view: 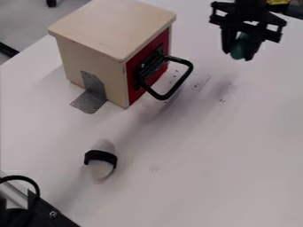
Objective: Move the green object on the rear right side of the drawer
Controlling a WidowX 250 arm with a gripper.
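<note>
I saw the green object (238, 51) above the table (237, 155), off the handle side of the drawer (112, 26). To place it well, I thought, the gripper (238, 53) had to keep clear of the handle (186, 73), lower it slowly at the rear right side, and release only at contact. The pincer was clamped on it, apart only by its thickness

So there's just one wooden box (112, 26), with one red front (132, 88) and one black handle (184, 67) – plus one patch of grey tape (89, 101). Then one pale rounded thing (102, 170) with one black band (100, 156), one green object (238, 48), one gripper (238, 54) – and yeah, one white table (207, 177) for the lot.
</note>
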